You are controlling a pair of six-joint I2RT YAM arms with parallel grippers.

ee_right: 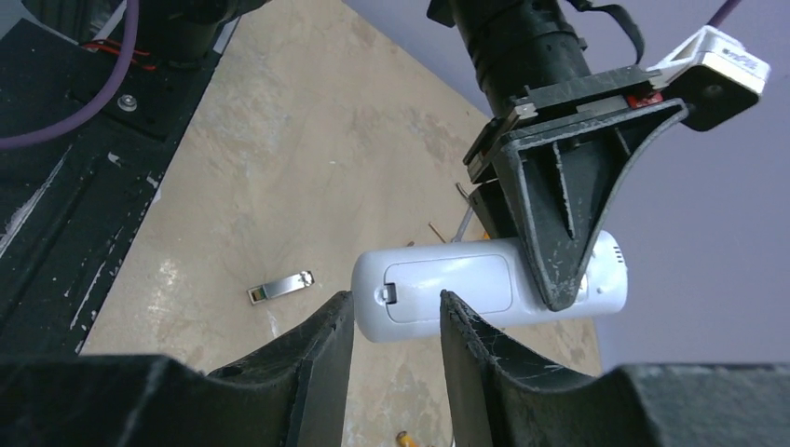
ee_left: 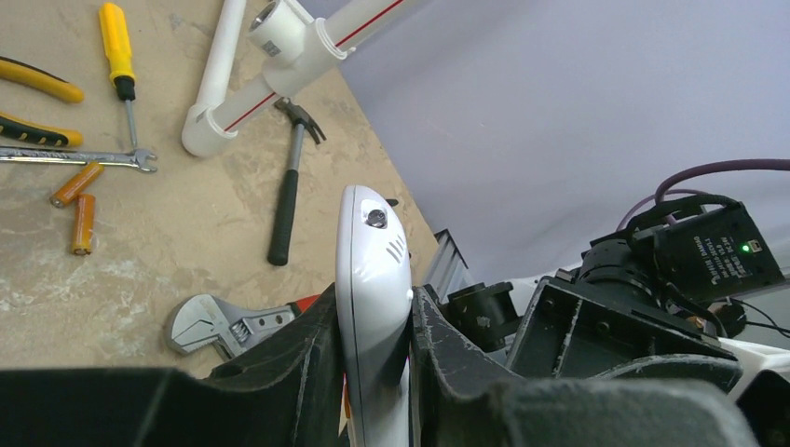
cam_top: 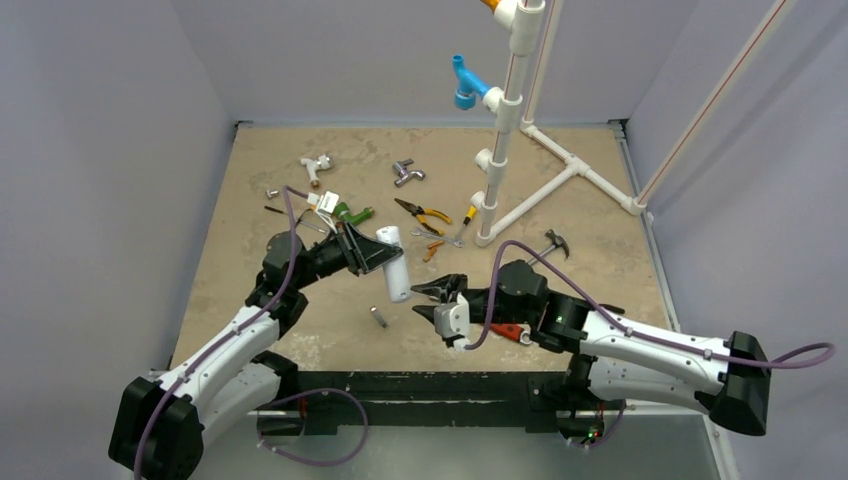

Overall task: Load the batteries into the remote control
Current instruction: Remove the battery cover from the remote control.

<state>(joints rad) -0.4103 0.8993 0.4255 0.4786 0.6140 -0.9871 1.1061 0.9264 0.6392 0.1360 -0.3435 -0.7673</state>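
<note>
White, glossy, round-ended remote control pinched in black left hand.

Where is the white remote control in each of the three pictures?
Top external: the remote control is just left of centre, held up.
Left wrist: bottom centre, edge-on in the left gripper.
Right wrist: centre, lying crosswise, its back facing the camera.
Shared landmark: the left gripper clamped on it.

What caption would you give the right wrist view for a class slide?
Left gripper holds the remote control, back to camera, with the open right gripper at its free end.
</note>
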